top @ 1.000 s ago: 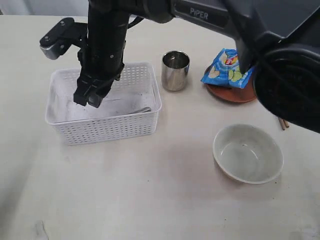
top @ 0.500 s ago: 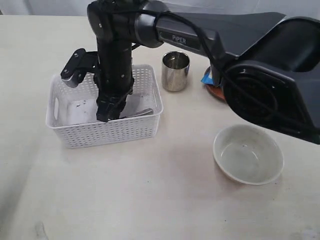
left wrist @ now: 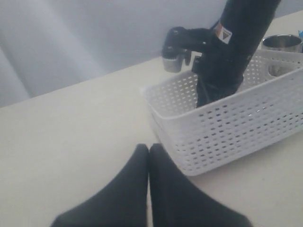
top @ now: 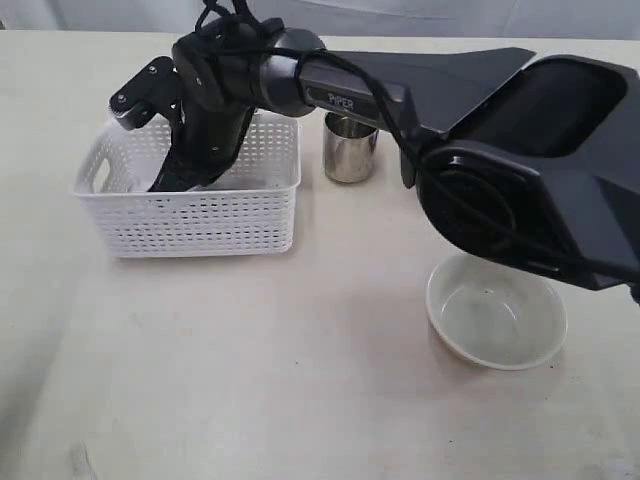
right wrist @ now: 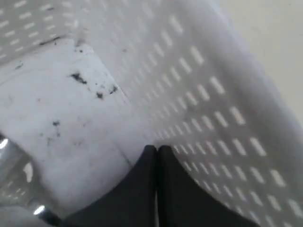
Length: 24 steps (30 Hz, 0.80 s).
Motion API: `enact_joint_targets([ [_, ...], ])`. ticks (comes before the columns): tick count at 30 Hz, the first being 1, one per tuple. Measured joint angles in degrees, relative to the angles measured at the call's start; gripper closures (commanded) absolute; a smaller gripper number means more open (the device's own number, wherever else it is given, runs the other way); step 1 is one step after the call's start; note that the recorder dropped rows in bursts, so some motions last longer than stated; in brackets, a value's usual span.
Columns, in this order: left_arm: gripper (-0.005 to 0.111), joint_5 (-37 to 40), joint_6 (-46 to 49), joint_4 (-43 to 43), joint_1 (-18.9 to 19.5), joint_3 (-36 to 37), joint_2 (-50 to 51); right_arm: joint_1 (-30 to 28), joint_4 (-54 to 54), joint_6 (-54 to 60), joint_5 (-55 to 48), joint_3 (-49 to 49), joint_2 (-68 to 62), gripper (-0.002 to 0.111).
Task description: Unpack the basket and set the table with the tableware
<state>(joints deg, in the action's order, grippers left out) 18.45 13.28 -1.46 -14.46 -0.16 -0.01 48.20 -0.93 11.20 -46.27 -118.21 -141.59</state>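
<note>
Exterior view first. Shows the white basket [top: 190, 215] standing on the left part of the bench [top: 250, 390], with the right arm reaching across from the right and down over the far rim. Places the right hand [top: 165, 182] inside the basket, low in its left half, partly hidden by the lattice wall. Finds the steel cup [top: 350, 150] upright near the basket's right end, apart from it, and the off-white bowl [top: 495, 312] well apart on the near right, open side up.

Right wrist view next. Shows the right hand [right wrist: 157, 151] clenched, fingertips pressed together with nothing gripped between them, close over the basket's speckled floor at the foot of a perforated wall. Catches a glint of steel tableware [right wrist: 19, 189] lying on that floor off to one side, apart from the fingertips; cannot tell knife from fork.

Left wrist view last. Shows the left hand [left wrist: 149, 158] likewise clenched on nothing, poised over bare bench near one corner of the basket [left wrist: 227, 137], not touching it. Picks out the right arm planted in the basket and the cup's rim [left wrist: 282, 42] beyond the far wall.
</note>
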Motion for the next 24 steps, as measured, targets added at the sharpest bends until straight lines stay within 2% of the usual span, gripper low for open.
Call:
enact_joint_targets([
  [9,0.107,0.0,0.0,0.0,0.0,0.0,0.0,-0.2,0.0,-5.6,1.9,-12.1,-0.9,0.109],
  [13,0.107,0.0,0.0,0.0,0.0,0.0,0.0,-0.4,1.9,-2.9,-7.0,-14.1,-0.8,0.109],
  [16,0.107,0.0,0.0,0.0,0.0,0.0,0.0,-1.3,8.1,1.8,-18.3,-14.1,-0.9,0.107],
  [18,0.107,0.0,0.0,0.0,0.0,0.0,0.0,-2.6,15.1,4.5,-22.0,-14.0,-0.9,0.098],
  [20,0.107,0.0,0.0,0.0,0.0,0.0,0.0,-4.0,19.3,5.7,-23.0,-14.0,-0.9,0.081],
  [23,0.107,0.0,0.0,0.0,0.0,0.0,0.0,-5.9,20.1,6.9,-23.2,-14.0,-0.9,0.056],
  [24,0.107,0.0,0.0,0.0,0.0,0.0,0.0,-6.4,19.3,7.1,-23.3,-13.9,-0.9,0.053],
])
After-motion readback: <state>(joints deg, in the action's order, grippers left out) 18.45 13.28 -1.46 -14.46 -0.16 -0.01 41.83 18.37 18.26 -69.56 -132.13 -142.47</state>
